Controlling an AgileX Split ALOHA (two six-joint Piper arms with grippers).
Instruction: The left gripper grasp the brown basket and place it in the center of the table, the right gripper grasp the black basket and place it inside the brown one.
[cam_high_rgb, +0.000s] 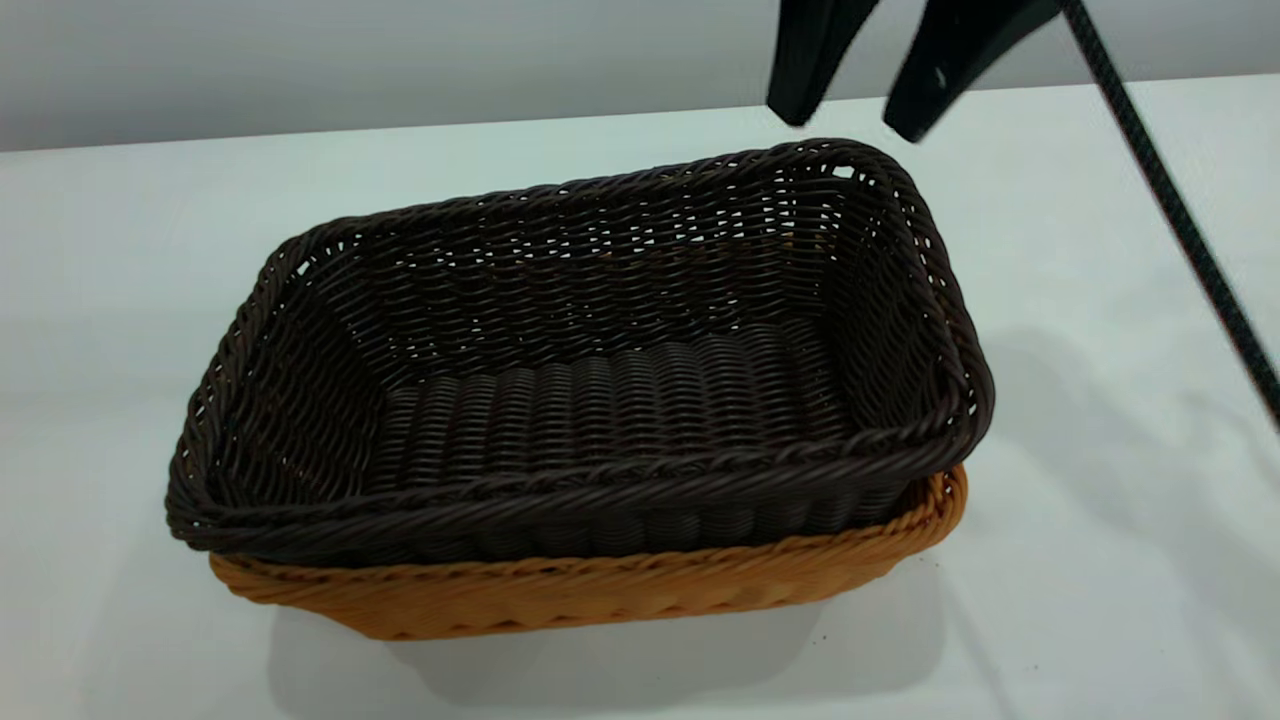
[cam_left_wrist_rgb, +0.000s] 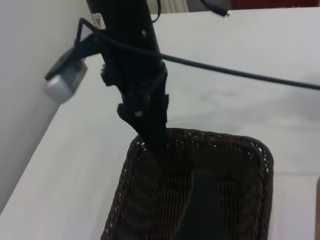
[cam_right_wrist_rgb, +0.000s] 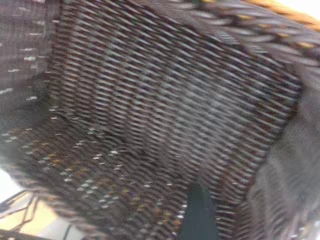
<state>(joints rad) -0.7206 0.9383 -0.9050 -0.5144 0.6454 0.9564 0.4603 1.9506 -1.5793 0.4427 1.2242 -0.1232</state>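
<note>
Wicker, near-black: the black basket (cam_high_rgb: 600, 400) is being seen nested inside the brown basket (cam_high_rgb: 600, 590) at mid-table (cam_high_rgb: 1100, 560), only the orange rim and lower wall showing. Two dark fingers of the right gripper (cam_high_rgb: 850, 115) are being held spread above the far right rim, gripping nothing, their upper parts cut off. No writing is being made out. The left gripper's state cannot be told; the right wrist view is blurred.

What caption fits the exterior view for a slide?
Black basket nested inside brown basket on the table, right pincer open above.
</note>
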